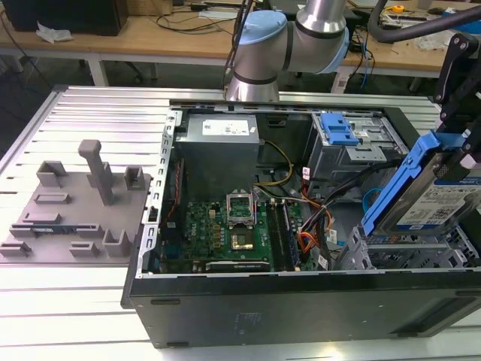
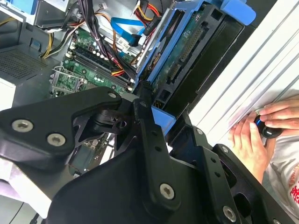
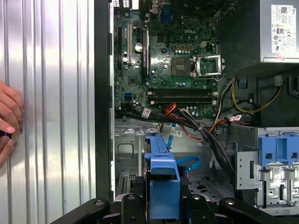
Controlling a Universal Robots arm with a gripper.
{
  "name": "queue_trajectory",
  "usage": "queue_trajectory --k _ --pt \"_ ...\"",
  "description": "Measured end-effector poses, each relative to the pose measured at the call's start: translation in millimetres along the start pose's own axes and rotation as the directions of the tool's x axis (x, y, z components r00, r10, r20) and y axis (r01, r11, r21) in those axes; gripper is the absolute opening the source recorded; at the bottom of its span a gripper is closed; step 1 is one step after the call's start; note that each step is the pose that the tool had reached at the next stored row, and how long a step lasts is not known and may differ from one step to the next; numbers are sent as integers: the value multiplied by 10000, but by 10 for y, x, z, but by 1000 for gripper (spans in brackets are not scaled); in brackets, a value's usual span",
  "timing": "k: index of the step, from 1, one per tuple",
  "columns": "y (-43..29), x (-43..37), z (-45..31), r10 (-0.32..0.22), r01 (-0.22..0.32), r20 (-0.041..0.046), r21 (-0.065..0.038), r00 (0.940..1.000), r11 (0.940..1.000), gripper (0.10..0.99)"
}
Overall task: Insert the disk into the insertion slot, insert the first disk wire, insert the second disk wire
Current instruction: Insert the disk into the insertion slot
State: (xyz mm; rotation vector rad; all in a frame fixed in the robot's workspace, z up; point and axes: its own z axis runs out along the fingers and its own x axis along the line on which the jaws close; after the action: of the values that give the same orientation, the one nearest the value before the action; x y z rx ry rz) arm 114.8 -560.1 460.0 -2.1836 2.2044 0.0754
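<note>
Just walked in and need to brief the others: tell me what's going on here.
The robot arm's pincer grips the disk in its blue carrier, tilted above the insertion slot of the open computer case, not yet seated. The orange-red wire bundle and the light blue cable lie in the case, unattached to the disk.

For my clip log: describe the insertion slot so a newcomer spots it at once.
Take the open computer case, then its near corner at the exterior view's right. The slot is the low grey perforated cage under the tilted blue-framed disk. The taller cage behind carries a blue latch; this one has none.
</note>
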Motion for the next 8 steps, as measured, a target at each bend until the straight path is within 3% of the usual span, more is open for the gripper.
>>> queue_trajectory --k 8 --pt "-10 6 106 1 -1 -9 -2 10000 10000 365"
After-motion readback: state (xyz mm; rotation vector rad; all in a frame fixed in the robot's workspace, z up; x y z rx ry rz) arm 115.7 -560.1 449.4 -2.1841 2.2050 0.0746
